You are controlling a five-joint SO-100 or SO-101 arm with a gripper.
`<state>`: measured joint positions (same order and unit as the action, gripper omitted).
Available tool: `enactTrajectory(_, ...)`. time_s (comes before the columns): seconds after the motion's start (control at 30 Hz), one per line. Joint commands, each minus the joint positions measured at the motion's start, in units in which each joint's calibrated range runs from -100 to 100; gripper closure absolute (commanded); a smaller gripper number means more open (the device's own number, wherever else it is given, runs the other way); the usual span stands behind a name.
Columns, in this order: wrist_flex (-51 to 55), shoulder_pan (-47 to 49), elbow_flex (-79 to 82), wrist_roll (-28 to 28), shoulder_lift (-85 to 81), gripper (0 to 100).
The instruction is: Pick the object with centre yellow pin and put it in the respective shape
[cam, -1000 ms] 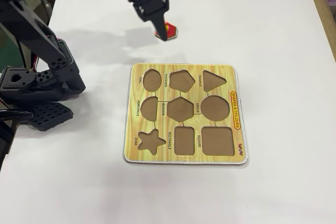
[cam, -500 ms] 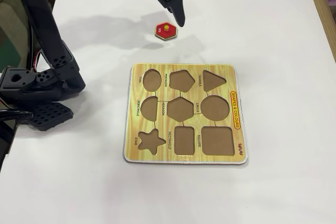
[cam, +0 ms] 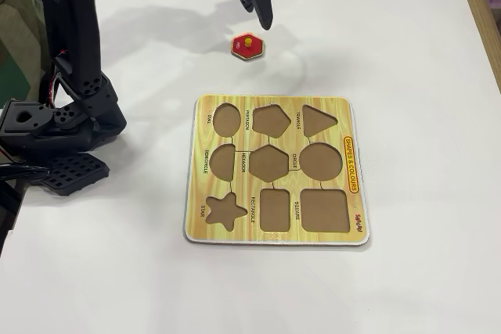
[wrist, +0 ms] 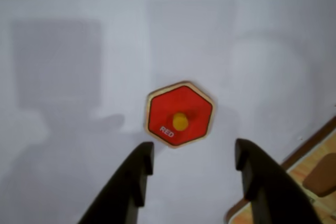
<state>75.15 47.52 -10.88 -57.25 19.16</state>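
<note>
The object with centre yellow pin (wrist: pixel 180 114) is a flat red hexagon marked RED, lying on the white table (cam: pixel 407 44) above the board in the fixed view (cam: pixel 247 46). My gripper (wrist: pixel 193 153) hangs open over it. In the wrist view its two dark fingers straddle bare table just below the piece, touching nothing. From the fixed camera the gripper (cam: pixel 264 19) points down just up and right of the piece. The respective shape (cam: pixel 269 162), a brown recess labelled HEXAGON, sits empty in the middle of the yellow shape board (cam: pixel 329 107).
Pentagon (cam: pixel 271 121) and circle (cam: pixel 321 161) recesses adjoin the hexagon one. A corner of the board (wrist: pixel 321 150) shows at the wrist view's lower right. The arm's black base (cam: pixel 55 123) fills the left side. A wooden edge (cam: pixel 479 5) borders the table at right.
The gripper, higher up a second ago, has moved sideways and come lower. The piece has stayed on the table in about the same spot.
</note>
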Motion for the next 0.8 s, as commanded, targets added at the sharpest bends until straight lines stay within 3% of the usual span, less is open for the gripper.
enactTrajectory(0.0,-0.65,0.14,-4.59,0.19,0.51,82)
enactTrajectory(0.77,-0.82,-1.33,-6.12,-0.07,8.37,82)
